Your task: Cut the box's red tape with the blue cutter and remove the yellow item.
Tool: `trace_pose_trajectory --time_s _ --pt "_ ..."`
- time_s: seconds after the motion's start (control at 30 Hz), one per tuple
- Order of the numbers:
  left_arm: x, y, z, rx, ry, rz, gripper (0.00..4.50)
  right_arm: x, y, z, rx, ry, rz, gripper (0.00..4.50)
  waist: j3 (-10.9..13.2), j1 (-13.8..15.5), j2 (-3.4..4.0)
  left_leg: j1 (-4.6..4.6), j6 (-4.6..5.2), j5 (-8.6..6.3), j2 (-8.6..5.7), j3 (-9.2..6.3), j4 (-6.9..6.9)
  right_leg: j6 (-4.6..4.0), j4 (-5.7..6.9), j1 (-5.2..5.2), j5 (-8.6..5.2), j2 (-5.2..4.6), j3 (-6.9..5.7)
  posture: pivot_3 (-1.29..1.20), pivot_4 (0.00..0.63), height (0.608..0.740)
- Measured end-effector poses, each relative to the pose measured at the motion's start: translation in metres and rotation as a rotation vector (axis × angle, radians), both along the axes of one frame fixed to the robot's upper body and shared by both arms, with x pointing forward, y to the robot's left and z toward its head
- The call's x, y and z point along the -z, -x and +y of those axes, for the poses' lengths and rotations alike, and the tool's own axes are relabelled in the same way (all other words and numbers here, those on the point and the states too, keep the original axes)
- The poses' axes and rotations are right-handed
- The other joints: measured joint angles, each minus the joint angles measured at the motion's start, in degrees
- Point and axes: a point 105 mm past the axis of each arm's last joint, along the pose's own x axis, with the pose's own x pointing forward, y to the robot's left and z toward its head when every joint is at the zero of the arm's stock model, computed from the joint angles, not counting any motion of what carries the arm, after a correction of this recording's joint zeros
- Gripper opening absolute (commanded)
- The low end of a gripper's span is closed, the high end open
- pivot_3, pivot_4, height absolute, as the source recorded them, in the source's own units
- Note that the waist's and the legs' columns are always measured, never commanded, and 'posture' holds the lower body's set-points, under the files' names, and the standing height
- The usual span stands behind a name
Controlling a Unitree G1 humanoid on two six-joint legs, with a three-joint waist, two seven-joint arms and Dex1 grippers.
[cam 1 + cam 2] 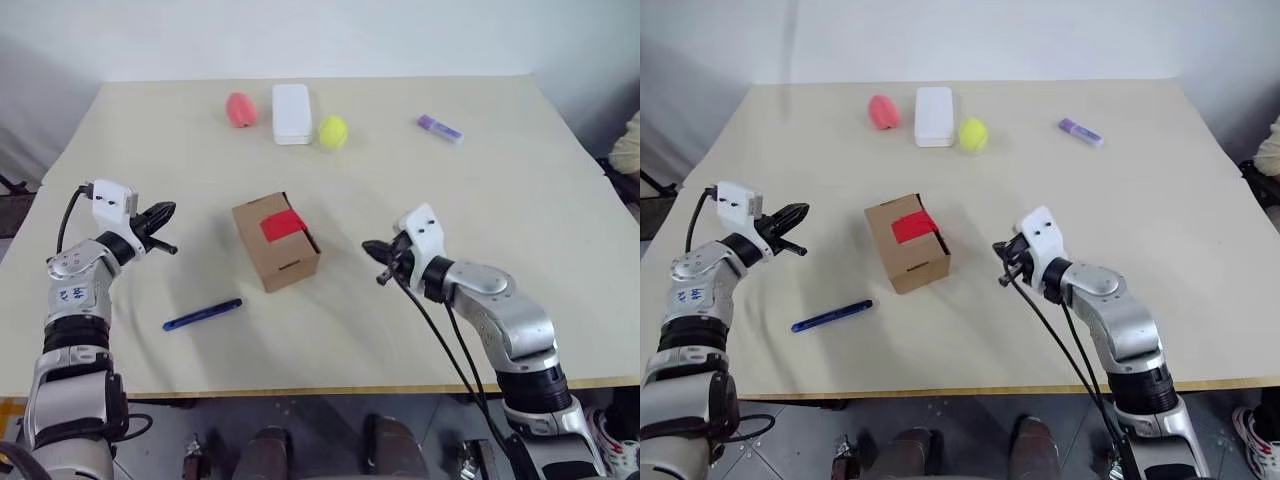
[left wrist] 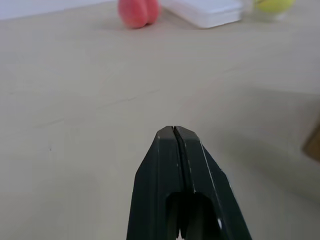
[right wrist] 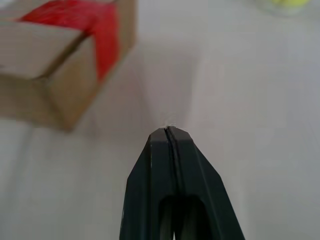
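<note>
The brown cardboard box (image 1: 277, 243) stands in the middle of the table, its flaps held by a patch of red tape (image 1: 282, 225) across the top seam. The blue cutter (image 1: 202, 315) lies flat on the table in front of the box, toward its left. My left gripper (image 1: 166, 228) hovers left of the box, shut and empty, pointing across the table. My right gripper (image 1: 377, 262) is to the right of the box, shut and empty, aimed at the box (image 3: 60, 75). The yellow item is visible.
At the far side lie a pink-red egg-shaped object (image 1: 241, 109), a white rounded case (image 1: 291, 113), a yellow-green tennis ball (image 1: 333, 131) and a purple marker (image 1: 439, 128). The table's front edge (image 1: 330, 390) runs just ahead of my arms.
</note>
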Motion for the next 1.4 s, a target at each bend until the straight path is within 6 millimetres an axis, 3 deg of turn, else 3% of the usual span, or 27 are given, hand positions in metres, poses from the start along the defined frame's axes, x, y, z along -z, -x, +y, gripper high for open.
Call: trace_pose_trajectory --time_s 0.13,0.27,0.37,0.5,0.67,0.83,1.07,1.2,1.4 --pt "0.009 -0.018 -0.03 0.045 0.016 0.039 0.0 -0.002 0.017 0.019 -0.077 -0.005 0.045 0.02 0.0 -0.2 -0.17 0.0 0.01 0.0 0.01 0.08 0.02 0.0 0.04 -0.07 0.0 0.0 0.05 0.0 0.15 0.74" --pt "0.015 -0.025 -0.058 0.13 0.001 0.066 0.0 0.001 0.022 0.041 -0.122 -0.012 0.071 0.02 0.0 -0.2 -0.24 -0.13 0.01 0.0 0.0 0.22 0.04 -0.01 0.18 -0.35 0.01 0.0 0.21 0.0 0.15 0.74" --pt "0.008 -0.032 -0.085 0.207 -0.012 0.058 0.0 0.005 0.022 0.061 -0.16 0.002 0.081 0.02 0.0 -0.2 -0.29 -0.21 0.01 0.0 0.0 0.22 0.08 -0.01 0.19 -0.4 0.01 0.0 0.21 0.0 0.15 0.74" --pt "-0.001 -0.033 -0.099 0.282 -0.022 0.051 0.0 0.017 0.021 0.074 -0.155 0.032 0.093 0.02 -0.1 -0.3 -0.36 -0.22 0.05 -0.02 0.0 0.25 0.06 0.01 0.18 -0.44 0.02 0.0 0.22 0.0 0.15 0.74" --pt "-0.002 -0.029 -0.11 0.373 -0.017 0.059 0.0 0.017 0.007 0.063 -0.048 0.038 0.063 0.02 -0.1 -0.2 -0.37 -0.24 0.05 -0.02 0.0 0.25 0.09 0.01 0.19 -0.44 0.02 0.0 0.22 0.0 0.15 0.74" --pt "-0.006 -0.02 -0.136 0.552 -0.027 0.07 0.0 0.004 -0.009 0.024 0.123 0.024 0.03 0.02 -0.1 0.1 -0.38 -0.45 0.1 -0.05 -0.01 0.22 0.26 0.02 0.16 -0.49 0.03 -0.01 0.19 0.0 0.15 0.74" --pt "-0.006 -0.004 -0.17 0.771 -0.067 0.08 0.0 0.009 0.013 -0.014 0.172 0.082 0.084 0.02 -0.1 -0.1 -0.38 -0.71 0.15 -0.08 0.0 0.18 0.4 0.04 0.17 -0.63 0.04 -0.01 0.14 0.0 0.15 0.74" --pt "-0.001 0.004 -0.185 0.844 -0.06 0.087 0.0 0.013 0.031 -0.022 0.154 0.116 0.121 0.02 -0.1 -0.2 -0.38 -0.73 0.16 -0.09 0.0 0.18 0.53 0.01 0.2 -0.62 0.06 0.0 0.17 0.0 0.15 0.74" --pt "-0.006 0.008 -0.201 0.887 -0.042 0.072 0.0 0.016 0.039 -0.03 0.161 0.139 0.145 0.02 -0.1 0.3 -0.4 -0.79 0.25 -0.14 0.0 0.19 0.82 -0.01 0.19 -0.52 0.09 -0.01 0.22 0.0 0.15 0.74"
